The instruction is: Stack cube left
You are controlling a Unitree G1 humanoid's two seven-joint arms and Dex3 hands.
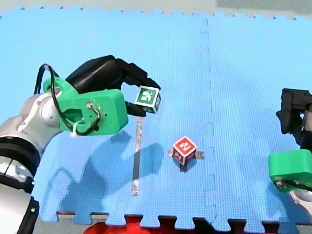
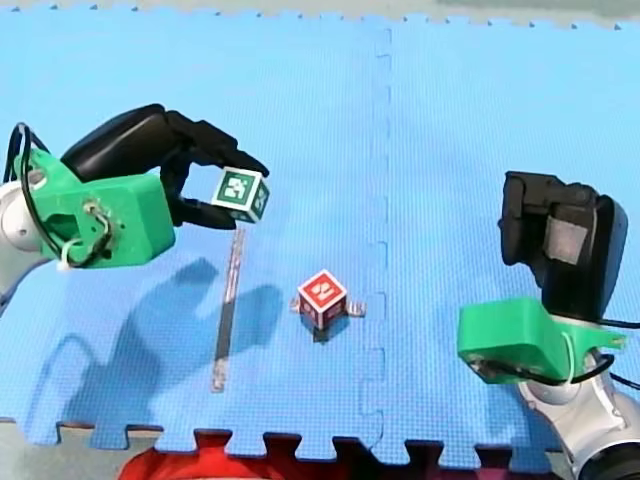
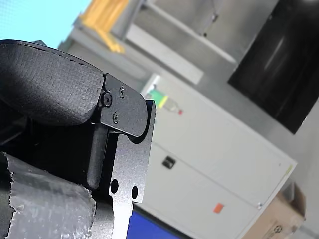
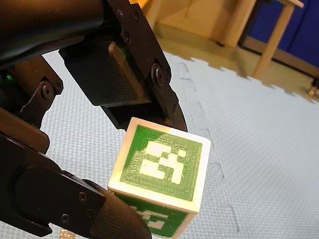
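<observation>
Head views, left hand [image 1: 107,73]: fingers closed around the green cube [image 1: 147,99], pinching it between the fingertips, over the left half of the blue foam mat [image 1: 234,73].
Head views, green cube: lifted off the mat and tilted, with a white-patterned face showing; seen over the far end of a grey tape strip [image 1: 137,156].
Head views, red cube [image 1: 184,148]: on the mat near its middle, just left of the seam, apart from the green cube and nearer the robot.
Head views, right hand [image 2: 555,235]: holds nothing, above the mat's right side.
First wrist view, hand [image 3: 50,94]: black shell and a metal bracket up close; whose hand it is cannot be told.
Second wrist view, left hand: black fingers [image 4: 114,74] press on the green cube from opposite sides.
</observation>
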